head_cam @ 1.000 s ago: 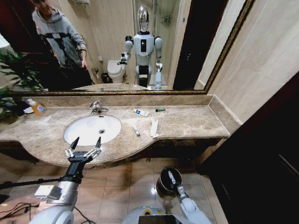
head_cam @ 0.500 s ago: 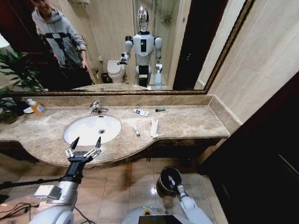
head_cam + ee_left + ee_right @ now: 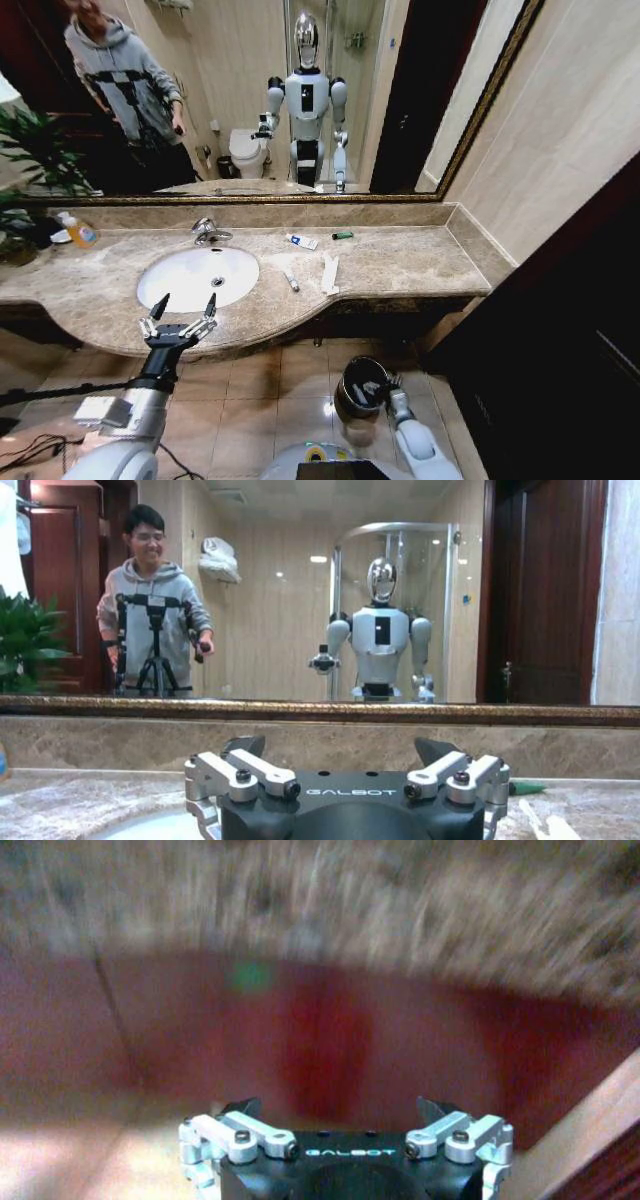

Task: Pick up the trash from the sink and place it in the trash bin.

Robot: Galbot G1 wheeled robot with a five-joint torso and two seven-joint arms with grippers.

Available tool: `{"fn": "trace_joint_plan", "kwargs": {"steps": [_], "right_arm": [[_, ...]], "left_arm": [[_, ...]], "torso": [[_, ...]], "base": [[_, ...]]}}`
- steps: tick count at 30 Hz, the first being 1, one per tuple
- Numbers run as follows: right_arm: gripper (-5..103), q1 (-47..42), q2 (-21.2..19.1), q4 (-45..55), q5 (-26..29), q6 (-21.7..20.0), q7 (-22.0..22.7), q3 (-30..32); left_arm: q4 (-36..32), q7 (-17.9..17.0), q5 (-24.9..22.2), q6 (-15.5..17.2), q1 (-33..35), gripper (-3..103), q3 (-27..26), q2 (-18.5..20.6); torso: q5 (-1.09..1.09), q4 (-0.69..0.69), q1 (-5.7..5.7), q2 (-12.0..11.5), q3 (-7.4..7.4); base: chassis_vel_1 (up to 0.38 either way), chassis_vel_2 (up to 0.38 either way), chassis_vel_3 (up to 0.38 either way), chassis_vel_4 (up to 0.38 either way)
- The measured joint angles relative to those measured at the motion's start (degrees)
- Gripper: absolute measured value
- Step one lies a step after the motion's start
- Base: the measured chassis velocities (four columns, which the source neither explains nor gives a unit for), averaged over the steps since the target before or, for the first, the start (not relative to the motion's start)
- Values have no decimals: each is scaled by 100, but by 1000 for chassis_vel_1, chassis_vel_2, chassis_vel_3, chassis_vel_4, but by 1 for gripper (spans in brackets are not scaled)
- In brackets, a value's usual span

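So the white folded paper strip (image 3: 329, 272) and small tubes lie on the beige marble countertop (image 3: 420, 262), while the empty, wide-open right gripper (image 3: 392, 384) sits at the dark round metal trash bin (image 3: 357, 385), probably unloading. The left gripper (image 3: 178, 322) waits wide open near the white oval sink (image 3: 197, 276).

Head view: indoor light, moderately bright, warm cast. Countertop (image 3: 400, 262) evenly lit; soft sheen on the basin (image 3: 190, 275). Floor below dimmer, with a small bright glare spot beside the bin (image 3: 360, 385). Right side falls into dark. Straight edges bow toward the frame borders, wide-angle distortion. Left wrist view: sharp, a ceiling light reflected in the mirror (image 3: 320, 559). Right wrist view: heavy motion blur, background smeared, reddish and dim; only the gripper body is crisp.
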Motion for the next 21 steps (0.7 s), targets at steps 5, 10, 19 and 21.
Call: {"fn": "trace_joint_plan", "kwargs": {"steps": [5,10,19,21], "right_arm": [[100,-827,43,1460,158,-156,70,327],[100,-1718,177,2838,296,-131,135,522],[100,-2052,204,4688,411,-214,205,404],[100,-1876,112,4831,484,-405,178,300]], "left_arm": [[0,3,0,0,0,100,0,0],[0,1,0,0,0,100,0,0],[0,0,0,0,0,100,0,0],[0,0,0,0,0,100,0,0]], "torso": [[1,0,0,0,0],[0,-1,-1,0,0],[-2,-1,-1,0,0],[0,-1,-1,0,0]], "base": [[0,0,0,0],[0,0,0,0],[0,0,0,0],[0,0,0,0]]}}
